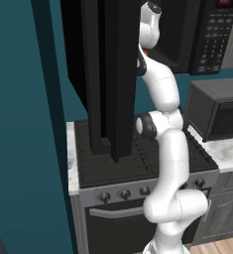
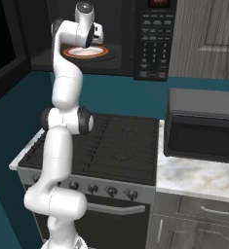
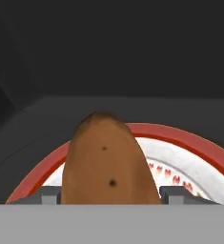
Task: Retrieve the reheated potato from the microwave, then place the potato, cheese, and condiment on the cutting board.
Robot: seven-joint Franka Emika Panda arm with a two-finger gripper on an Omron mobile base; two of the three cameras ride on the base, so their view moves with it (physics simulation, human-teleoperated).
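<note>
The potato [image 3: 108,162], a tan-brown lump with dark specks, is held above a white plate with a red rim [image 3: 189,143] inside the black microwave [image 2: 155,39]. My gripper [image 3: 111,194] reaches into the oven cavity, and its two fingertips [image 3: 49,195] press against the potato's left and right sides. In the right base view the hand [image 2: 99,36] hovers just over the plate [image 2: 85,51]. The microwave's door [image 1: 108,74] stands swung wide open. The cheese, the condiment and the cutting board are out of view.
Below the microwave is a black stove top [image 2: 116,141] with knobs along its front. To the right, a smaller dark grey box appliance [image 2: 203,126] sits on a marble counter [image 2: 194,177]. The open door hangs over the stove's left side.
</note>
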